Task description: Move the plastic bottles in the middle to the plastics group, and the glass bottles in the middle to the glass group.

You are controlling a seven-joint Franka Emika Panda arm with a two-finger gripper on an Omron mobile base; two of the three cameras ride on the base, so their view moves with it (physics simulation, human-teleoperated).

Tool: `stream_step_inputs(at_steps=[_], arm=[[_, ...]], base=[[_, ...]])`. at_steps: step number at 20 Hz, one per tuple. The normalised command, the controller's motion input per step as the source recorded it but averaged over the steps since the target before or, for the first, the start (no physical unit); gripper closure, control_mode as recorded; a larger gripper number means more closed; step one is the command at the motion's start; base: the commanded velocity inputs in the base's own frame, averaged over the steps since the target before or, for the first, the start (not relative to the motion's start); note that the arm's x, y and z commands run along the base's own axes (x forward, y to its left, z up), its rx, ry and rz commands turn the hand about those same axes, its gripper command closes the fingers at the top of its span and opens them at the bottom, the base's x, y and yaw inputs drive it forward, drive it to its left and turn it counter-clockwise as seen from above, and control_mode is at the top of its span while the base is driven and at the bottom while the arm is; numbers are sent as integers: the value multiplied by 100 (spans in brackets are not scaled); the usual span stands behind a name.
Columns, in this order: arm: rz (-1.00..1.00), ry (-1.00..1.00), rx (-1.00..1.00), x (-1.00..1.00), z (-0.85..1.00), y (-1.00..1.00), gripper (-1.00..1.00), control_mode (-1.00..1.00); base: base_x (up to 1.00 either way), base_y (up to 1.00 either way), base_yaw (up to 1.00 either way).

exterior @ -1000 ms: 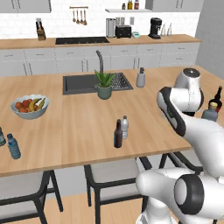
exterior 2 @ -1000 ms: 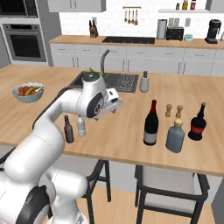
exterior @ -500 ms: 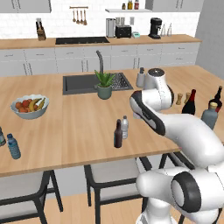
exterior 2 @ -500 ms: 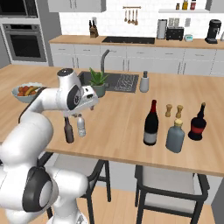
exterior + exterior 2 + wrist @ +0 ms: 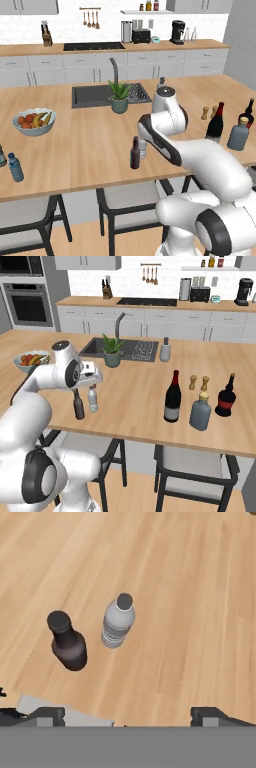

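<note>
The small clear plastic bottle (image 5: 118, 621) with a dark grey cap stands upright near the island's front edge, also seen as clear bottle (image 5: 93, 399). Just beside it is the slim dark-brown glass bottle (image 5: 67, 645), brown bottle (image 5: 134, 153). My gripper (image 5: 131, 716) hangs open above the pair, empty, its fingertips (image 5: 50, 714) wide apart. The tall wine bottle (image 5: 173, 398) stands on the right beside the glass group: a squat grey bottle (image 5: 201, 412) and a dark red-labelled bottle (image 5: 226, 397). The plastics group, a blue-tinted bottle (image 5: 15, 167) and a dark-green bottle (image 5: 1, 156), is at the far left.
A fruit bowl (image 5: 33, 123) sits on the left of the island. A potted plant (image 5: 119, 97) and the sink (image 5: 95, 95) lie behind the bottles. Two wooden mills (image 5: 198, 382) stand behind the wine bottle. Stools (image 5: 130, 200) tuck under the front edge.
My arm has swung from the right side of the island leftward to above the brown and clear bottles. The gripper stays open. No bottle has moved.
</note>
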Motion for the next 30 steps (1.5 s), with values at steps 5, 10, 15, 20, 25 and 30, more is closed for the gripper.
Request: stream_step_inputs(at_steps=[5,10,15,20,25,30], arm=[[-14,-1,6,-36,1,0,-100,-100],[0,0,3,0,-7,25,-100,-100],[1,0,4,-2,-5,52,-100,-100],[5,-3,1,-7,-19,56,-100,-100],[7,-4,0,10,-47,26,-100,-100],[2,-4,1,15,-10,0,-100,-100]], base=[[0,0,0],[0,0,0],[0,0,0],[0,0,0],[0,0,0],[0,0,0]])
